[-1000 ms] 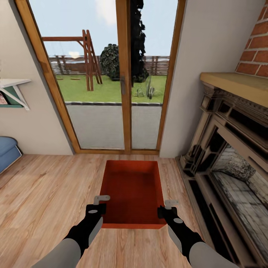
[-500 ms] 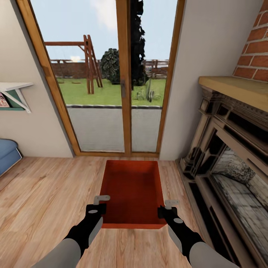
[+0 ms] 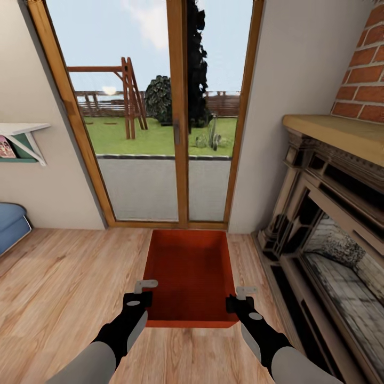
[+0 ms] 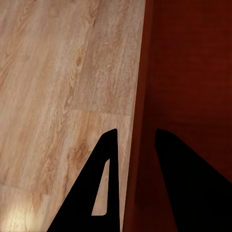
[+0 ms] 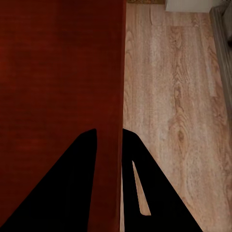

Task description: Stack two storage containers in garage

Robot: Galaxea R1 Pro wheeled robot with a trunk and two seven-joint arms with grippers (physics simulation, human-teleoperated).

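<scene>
One red-orange storage container [image 3: 189, 272] hangs between my two arms over the living room's light wood-plank flooring [image 3: 64, 277], its open top facing up and nothing inside. My left gripper [image 3: 145, 290] is shut on the container's left wall near the front corner; the left wrist view shows that wall [image 4: 140, 96] between the two dark fingers of the left gripper [image 4: 135, 130]. My right gripper [image 3: 242, 296] is shut on the right wall, which is the thin red edge [image 5: 121, 72] between the fingers of the right gripper [image 5: 109, 129].
Wood-framed glass doors [image 3: 178, 122] stand straight ahead, with a garden beyond. A dark ornate fireplace mantel [image 3: 330, 213] and a brick chimney [image 3: 365, 80] line the right side. At the left are a white wall shelf [image 3: 21, 138] and a blue cushion [image 3: 10, 224].
The whole picture has shifted: doors, shelf and mantel sit lower in the frame now, so the camera has moved. Container and both grippers keep the same place in view.
</scene>
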